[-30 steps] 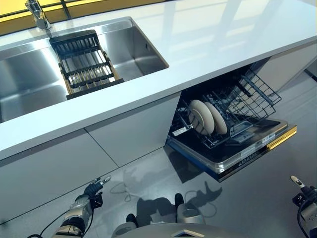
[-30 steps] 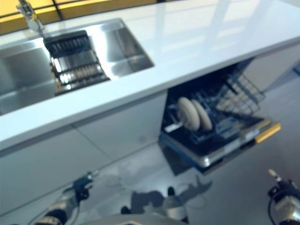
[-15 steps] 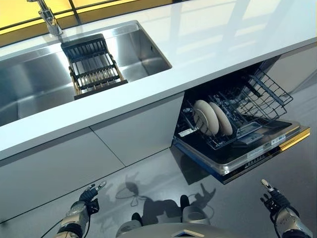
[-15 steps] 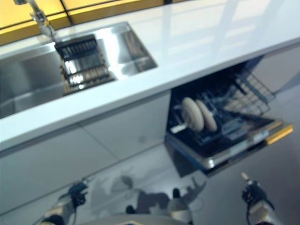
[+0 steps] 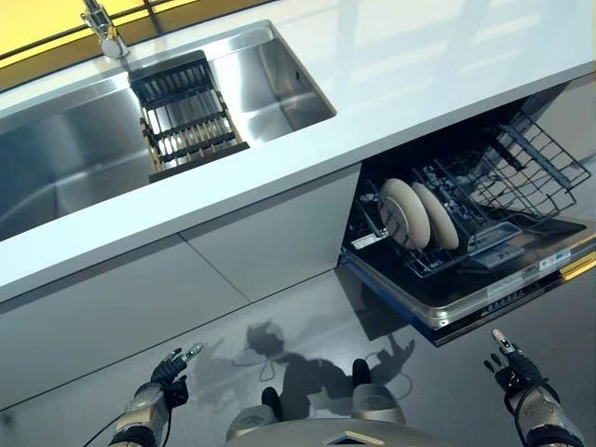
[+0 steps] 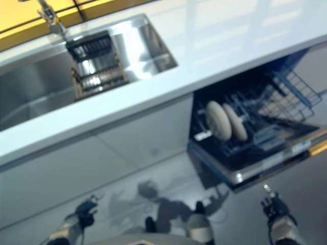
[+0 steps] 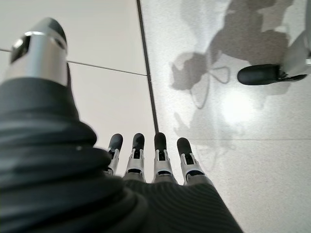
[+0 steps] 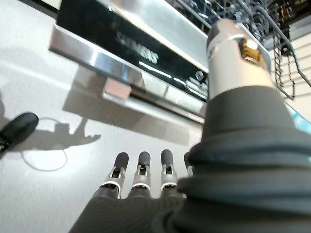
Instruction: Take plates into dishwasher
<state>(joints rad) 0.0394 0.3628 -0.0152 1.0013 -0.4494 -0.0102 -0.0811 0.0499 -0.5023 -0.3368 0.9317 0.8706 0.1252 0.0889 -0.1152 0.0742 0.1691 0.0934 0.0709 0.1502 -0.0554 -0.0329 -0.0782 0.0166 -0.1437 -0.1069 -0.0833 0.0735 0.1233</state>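
Worktop spans the view; one sink set in it, holding one dark rack; one dishwasher below the worktop, door down, basket pulled out; two plates stand upright side by side in that basket. Left hand hangs low, well left of the dishwasher, fingers straight, slightly apart, empty; right hand just before the dishwasher door, fingers straight, empty.

you see a steel sink set in a white counter, a black drain rack across it, and a tap behind.
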